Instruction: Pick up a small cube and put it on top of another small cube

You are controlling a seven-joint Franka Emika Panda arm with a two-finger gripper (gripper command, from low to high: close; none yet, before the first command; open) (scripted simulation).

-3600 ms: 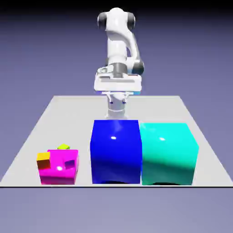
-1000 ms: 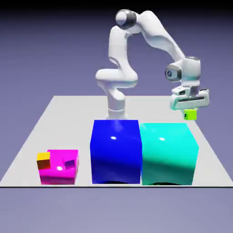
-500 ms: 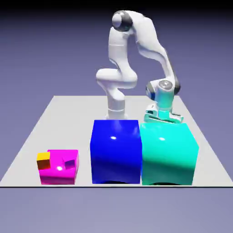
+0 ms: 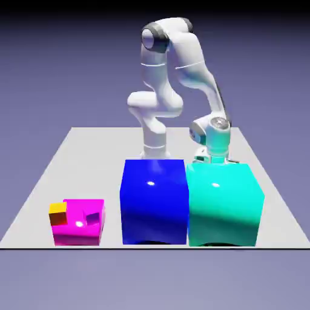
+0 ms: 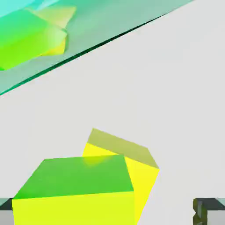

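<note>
The hand view is filled at the bottom by the small lime cube (image 5: 79,184). It rests askew on another small cube (image 5: 141,176), whose yellow faces stick out behind it and to its right. My gripper (image 5: 105,213) is open around the lime cube. The right fingertip (image 5: 205,212) stands well clear of the cube's side, and the left one barely shows at the frame's edge. In the exterior view both small cubes and the fingers are hidden behind the cyan block (image 4: 224,203); only the hand (image 4: 212,139) shows above it.
The cyan block's glossy wall (image 5: 88,26) mirrors the cubes close by. A big blue block (image 4: 153,200) touches the cyan one. At the exterior view's left, a magenta block (image 4: 77,223) carries a small orange cube (image 4: 58,211) and a small purple cube (image 4: 92,216).
One second ago the gripper held the lime cube in the air at the exterior view's right. It has since come down behind the cyan block, and the fingers now stand off the cube.
</note>
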